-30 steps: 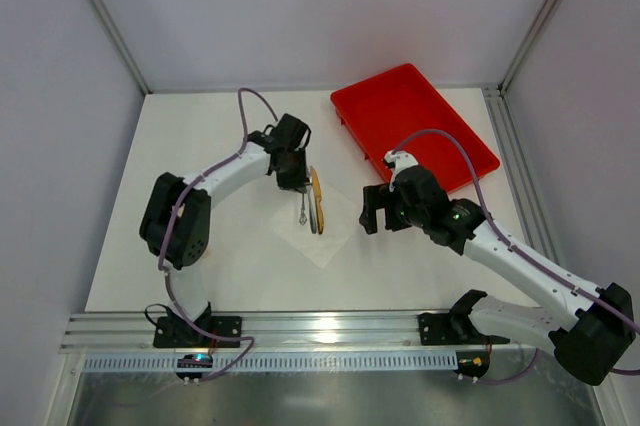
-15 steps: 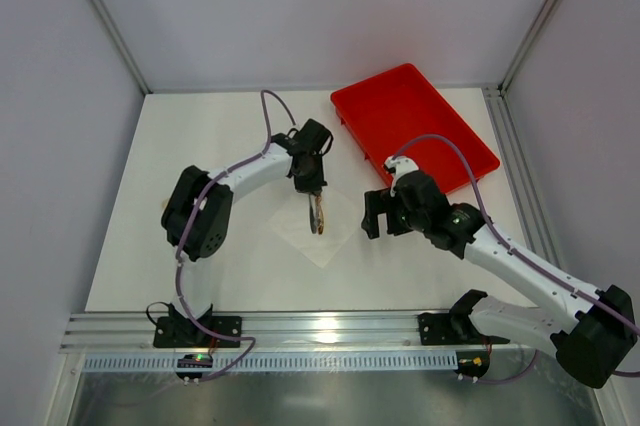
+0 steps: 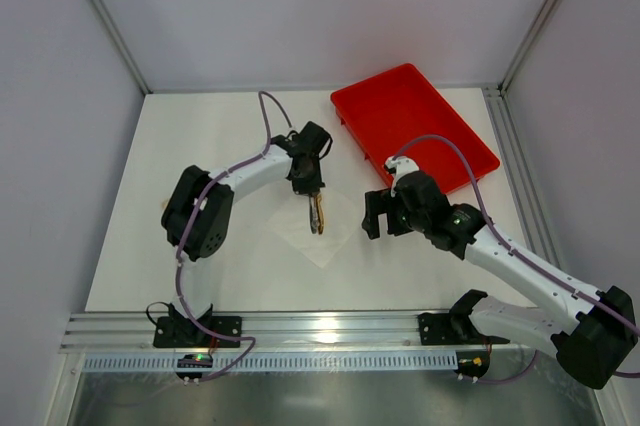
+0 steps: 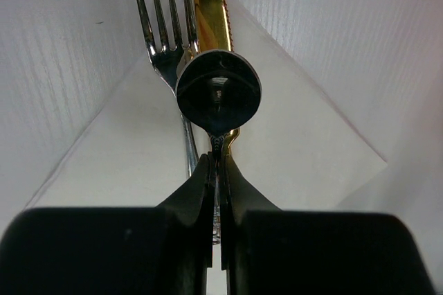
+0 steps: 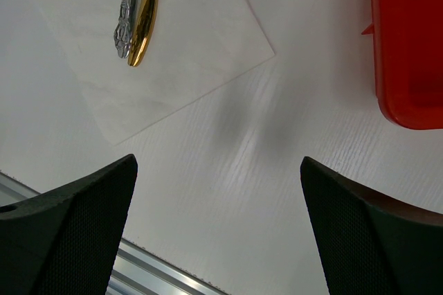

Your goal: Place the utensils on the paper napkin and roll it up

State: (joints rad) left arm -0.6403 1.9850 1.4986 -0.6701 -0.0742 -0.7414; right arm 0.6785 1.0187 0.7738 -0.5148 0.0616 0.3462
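Napkin (image 3: 325,244) lies as a white diamond on the counter (image 3: 200,236), between the two arms, with one corner pointing toward their bases. The utensils (image 3: 317,216) sit on it in a tight bundle running near to far. In the right wrist view their handle ends, silver and gold, lie around the middle of the sheet. In the left wrist view the heads reach toward its far corner.

There are three pieces: a spoon (image 4: 219,94), a fork (image 4: 165,28) and a gold knife (image 4: 210,4). The fork and knife lie side by side and touch. The spoon's bowl sits over the fork's neck and the knife's blade, facing the camera. Whether the bowl rests on them or is held just clear cannot be told.

The left hand (image 4: 219,170) stands over the far end of the bundle. Its fingers (image 4: 201,198) are pressed together, clamped on the spoon's slim handle just behind the bowl.

The right hand (image 5: 218,170) hangs above bare counter just right of the napkin. Its fingers (image 5: 76,233) are spread wide apart with nothing between them. Its camera shows the napkin's right corner to one side and a red edge to the other.

That red edge belongs to the tray (image 3: 412,126), which sits farther back on the right, at an angle and apart from the napkin.
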